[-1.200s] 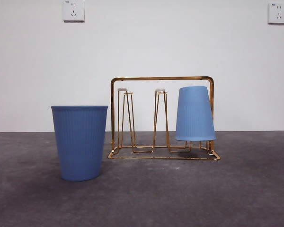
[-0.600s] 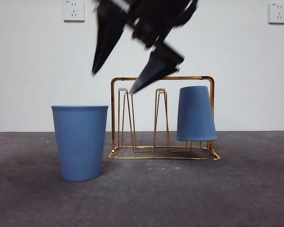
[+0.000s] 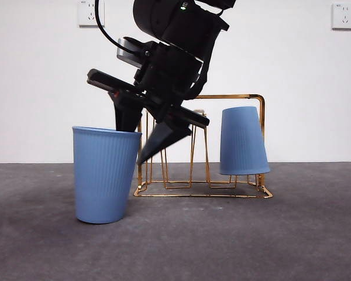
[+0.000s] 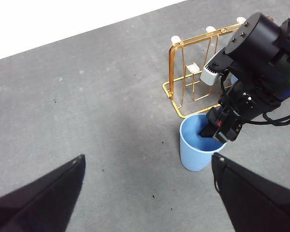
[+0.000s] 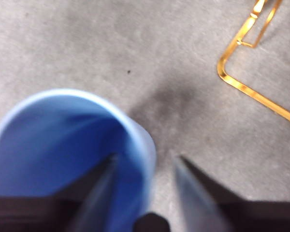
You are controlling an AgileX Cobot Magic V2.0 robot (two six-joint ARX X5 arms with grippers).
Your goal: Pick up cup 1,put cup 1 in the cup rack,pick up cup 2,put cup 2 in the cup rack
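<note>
The right claw (image 3: 139, 132) straddles the rim of the upright blue ribbed plastic cup (image 3: 104, 175): one black tapered jaw reaches down inside the cup's mouth while the other hangs outside its wall on the side facing the gold-coloured thin wire cup rack (image 3: 202, 146). In the right wrist view the two jaws stand spread with the cup's rim (image 5: 135, 130) between them, so this claw (image 5: 144, 166) is released, not yet clenched on the wall. The cup stands on its base on the grey, faintly speckled table (image 3: 234, 240), toward the left part of its front edge, just beside the rack's near corner and apart from it. Its wall is finely fluted, widening toward a smooth rim. The rack is made of slender shiny metal rods bent into an arched rectangular frame over a flat base, with narrow upright prongs. A second blue plastic cup (image 3: 243, 140) of the same tapered shape sits upside down over a prong at the rack's right end, tilted slightly. The left claw (image 4: 150, 193) hovers high over the table well away from the cup (image 4: 198, 150), its two broad dark jaws spread wide and holding nothing; from there the rack (image 4: 193, 72) shows behind the right arm's black body.
</note>
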